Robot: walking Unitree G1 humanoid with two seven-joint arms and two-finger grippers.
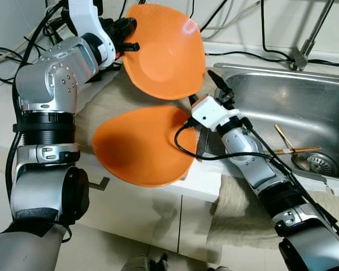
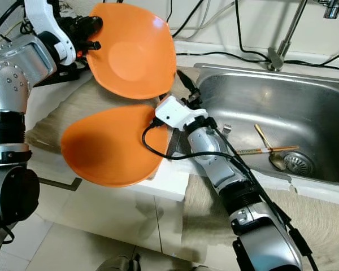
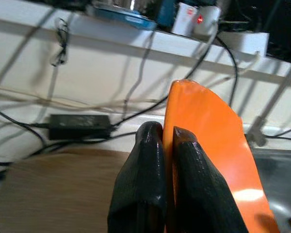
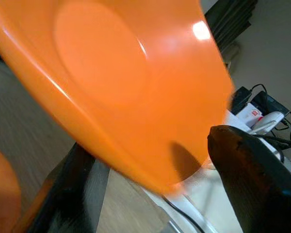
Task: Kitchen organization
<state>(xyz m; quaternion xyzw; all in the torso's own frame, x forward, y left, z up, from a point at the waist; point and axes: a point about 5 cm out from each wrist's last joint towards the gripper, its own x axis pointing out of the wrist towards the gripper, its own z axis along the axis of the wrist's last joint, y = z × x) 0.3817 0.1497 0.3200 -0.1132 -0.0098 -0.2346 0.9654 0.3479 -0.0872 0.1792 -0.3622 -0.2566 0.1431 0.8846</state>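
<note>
- Left eye view: the left gripper [image 1: 130, 35], in the upper left of the frame, is pinched onto the rim of the upper orange bowl [image 1: 166, 51], which hangs tilted in the air at upper centre. The lower orange bowl [image 1: 141, 145] lies at centre on the counter edge [image 1: 206, 182], beside the sink [image 1: 282, 107] at right. The right gripper [image 1: 206, 84] reaches up from centre toward the raised bowl's lower rim; whether it touches it I cannot tell here. A spoon [image 1: 289, 148] lies in the basin near the drain at lower right.
- Right eye view: same scene. Both bowls look thin-walled, smooth and glossy, probably light plastic, stiff but slippery, so a rim pinch seems the sensible hold.
- Left wrist view: the two black fingers [image 3: 148, 184] at lower centre are closed narrowly with the orange rim clamped between them.
- Right wrist view: the raised bowl spans the upper frame. One finger [image 4: 250, 174] at lower right and the other at lower left stand wide apart, straddling the bowl's edge and not closed on it.
- Judgement: a one-point rim grip may let a slick bowl pivot; a second hold on the opposite edge would steady it.
</note>
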